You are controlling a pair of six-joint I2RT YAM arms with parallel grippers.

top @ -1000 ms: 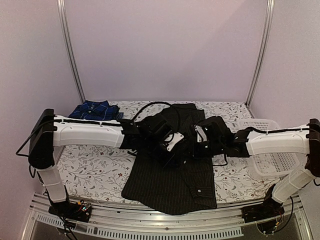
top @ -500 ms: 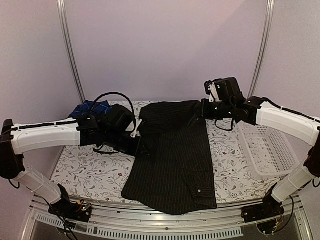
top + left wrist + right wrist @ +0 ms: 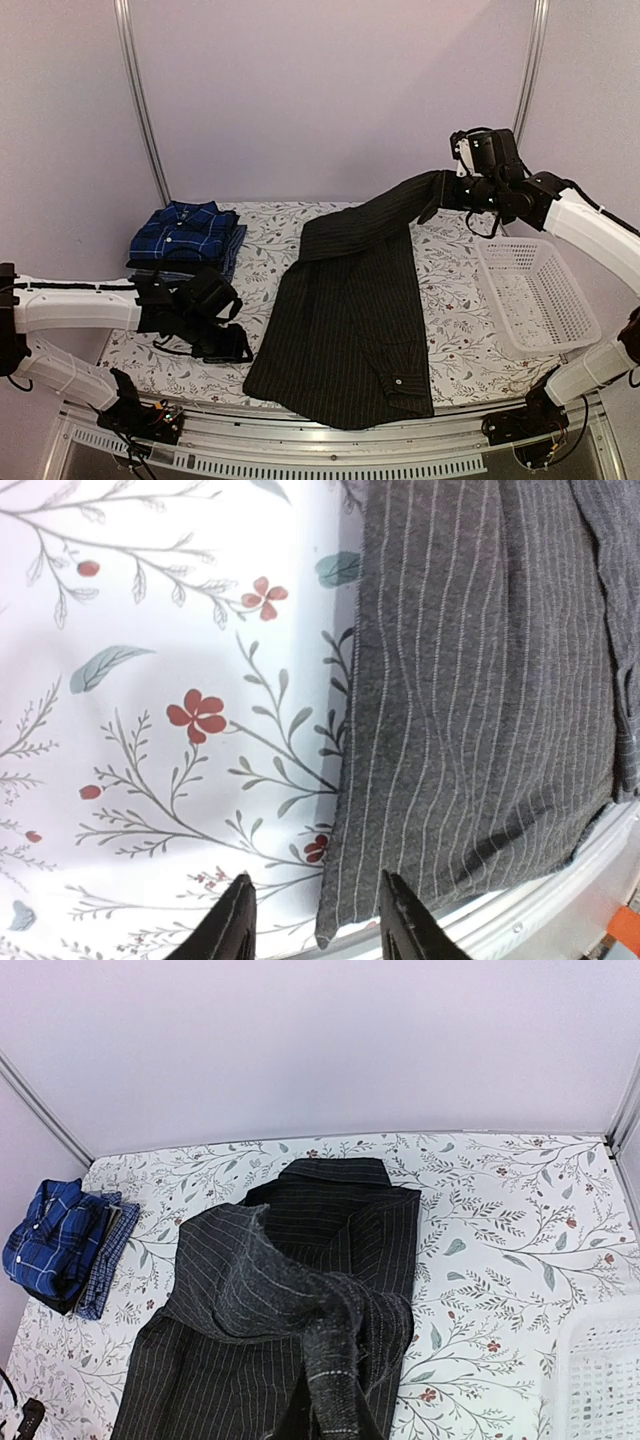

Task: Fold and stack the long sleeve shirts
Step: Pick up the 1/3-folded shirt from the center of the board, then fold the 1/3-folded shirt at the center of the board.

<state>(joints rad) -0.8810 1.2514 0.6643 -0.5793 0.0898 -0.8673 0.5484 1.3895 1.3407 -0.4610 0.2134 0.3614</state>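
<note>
my left claw (image 3: 314,878): parted, nothing between my fingers; low over the flowered cloth (image 3: 150,680), lower left of the top view, just beside the hem | my right claw (image 3: 452,190): clenched on the sleeve (image 3: 390,212) of the black pinstriped shirt (image 3: 350,320); high at upper right | shirt body: flat at centre; plaid shirt (image 3: 185,228) folded, far left

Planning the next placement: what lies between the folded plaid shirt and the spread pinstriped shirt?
Only bare floral tablecloth, shown in the top view; the plaid shirt and pinstriped shirt lie apart.
</note>
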